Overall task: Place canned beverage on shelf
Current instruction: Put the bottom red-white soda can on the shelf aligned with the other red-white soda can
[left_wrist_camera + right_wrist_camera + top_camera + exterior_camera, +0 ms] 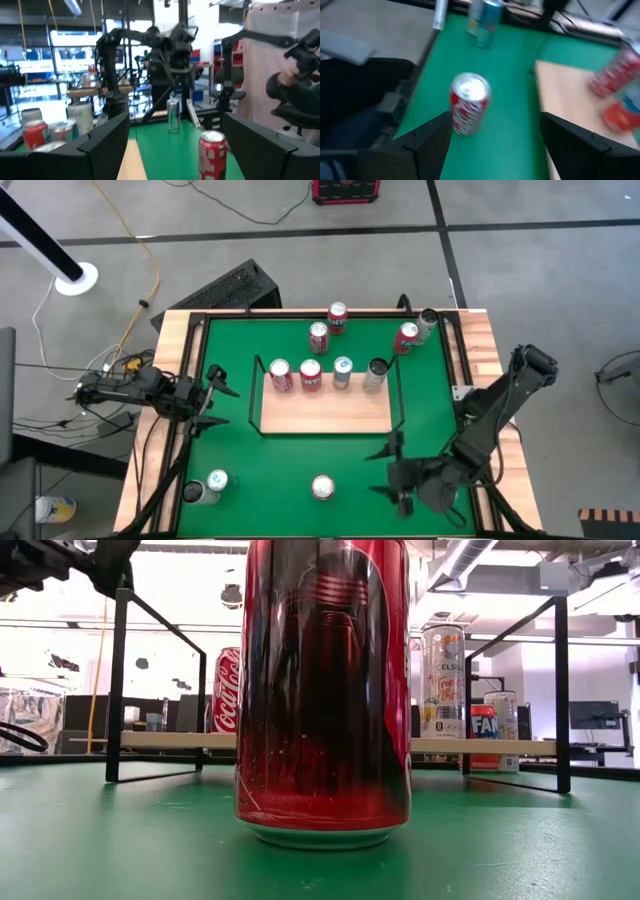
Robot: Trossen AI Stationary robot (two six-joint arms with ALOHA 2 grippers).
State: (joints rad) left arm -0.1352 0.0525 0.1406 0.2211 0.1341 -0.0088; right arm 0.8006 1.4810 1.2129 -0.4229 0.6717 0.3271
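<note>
A red canned beverage (322,487) stands upright on the green table near its front edge; it fills the low view (322,690). My right gripper (395,470) is open just right of it, its fingers pointing left at the can (469,110) without reaching it. The shelf (325,412), a light-wood board with black wire rails, lies at mid-table with several cans (310,373) standing along its far edge. My left gripper (215,395) waits open at the shelf's left end, holding nothing.
Several more cans (337,315) stand behind the shelf toward the table's far edge. Two cans (210,485) are at the near left corner. The wooden table rim (170,380) borders the green. A person's arm (300,85) shows beyond the table.
</note>
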